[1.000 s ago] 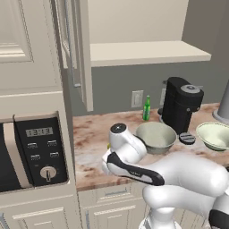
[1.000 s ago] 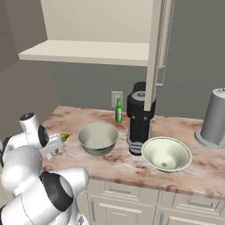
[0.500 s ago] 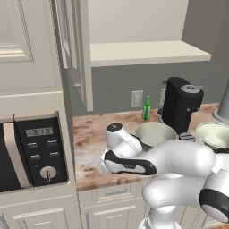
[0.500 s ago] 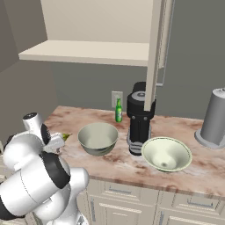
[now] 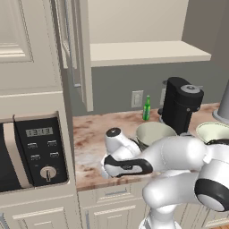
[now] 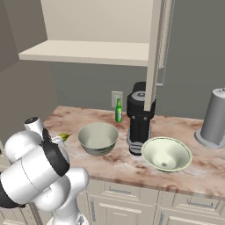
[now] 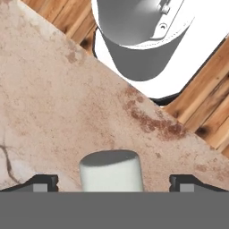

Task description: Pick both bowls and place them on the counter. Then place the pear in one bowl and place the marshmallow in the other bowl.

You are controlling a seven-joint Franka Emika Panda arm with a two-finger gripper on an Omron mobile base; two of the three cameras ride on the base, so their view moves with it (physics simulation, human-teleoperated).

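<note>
Pincer spread wide, fingertips either side of the white marshmallow, clear of it. Marshmallow rests on the marbled worktop near its edge.

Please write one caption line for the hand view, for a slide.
Open gripper poised over the white marshmallow lying between its fingertips on the marbled counter near its edge.
</note>
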